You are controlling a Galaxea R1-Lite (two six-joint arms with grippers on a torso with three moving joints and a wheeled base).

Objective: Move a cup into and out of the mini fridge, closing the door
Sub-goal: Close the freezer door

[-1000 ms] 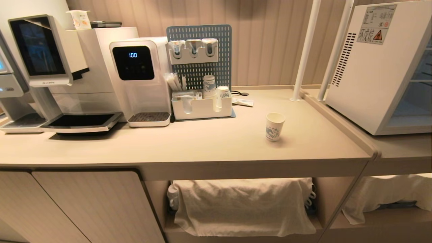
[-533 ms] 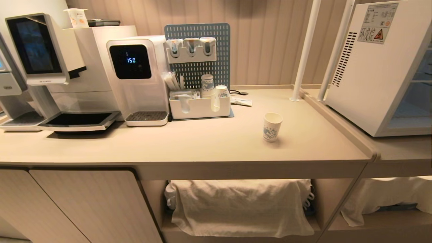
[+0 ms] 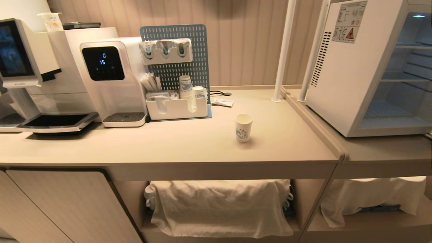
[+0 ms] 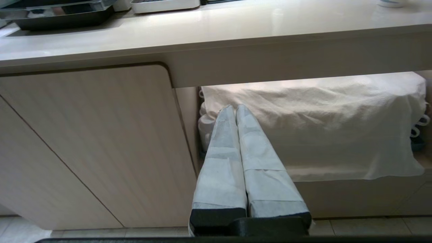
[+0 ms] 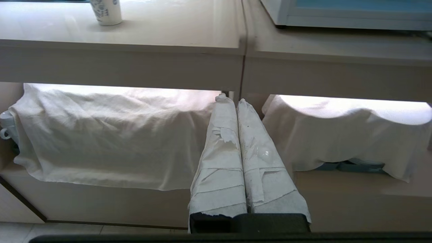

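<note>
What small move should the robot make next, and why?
Probably raise the right gripper toward the cup and open it. Both grippers hang shut below the counter, the left gripper too, while the cup stands upright and untouched, and the mini fridge to its right already shows its shelves.

Blue-patterned cup (image 3: 244,127) upright on counter, mini fridge (image 3: 368,67) open, well right

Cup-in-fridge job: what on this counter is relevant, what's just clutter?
Relevant:
- cup, upright, alone on the counter
- mini fridge, right of it, interior visible

Clutter:
- water dispenser
- coffee machine
- pegboard
- organiser tray with stacked cups
- cloths on the lower shelf
</note>
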